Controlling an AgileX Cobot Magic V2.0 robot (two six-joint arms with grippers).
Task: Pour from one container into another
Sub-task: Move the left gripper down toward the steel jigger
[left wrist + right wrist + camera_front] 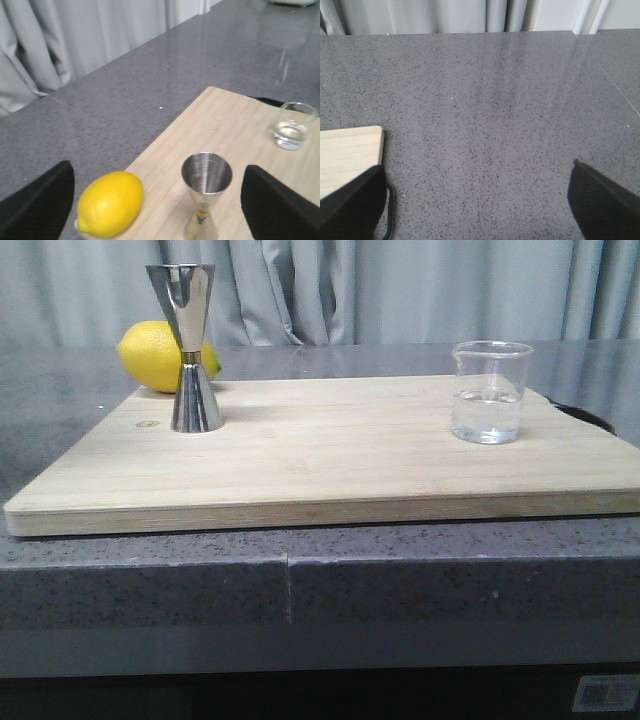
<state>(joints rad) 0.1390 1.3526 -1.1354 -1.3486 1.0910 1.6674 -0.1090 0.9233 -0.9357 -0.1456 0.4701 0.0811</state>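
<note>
Front view: neither arm in frame, nothing picked up, pour not started. Glass beaker [489, 392] stands upright on the right part of the wooden board [330, 455], part full of clear liquid, pour lip on its left rim, faint white marks on the wall. Steel jigger [194, 348] stands upright at the board's far left, well apart from the beaker, two mirror cones joined at a narrow waist with a gold band, open cup up and apparently empty in the left wrist view. Lemon [152, 356] sits on the board's far left corner, just behind the jigger. Left tool [155, 200] is spread wide and empty, hanging above the jigger [205, 192] and lemon [109, 203], beaker [293, 125] well off to its right. Right tool [475, 200] is also wide open and empty, looking at bare worktop with only the board's right far corner [350, 155] showing; beaker not in that view, so its exact offset can't be told. Judging by sides, right arm is nearer the beaker and needs to come left and near; beaker's long axis is vertical, so a side grasp looks right.
</note>
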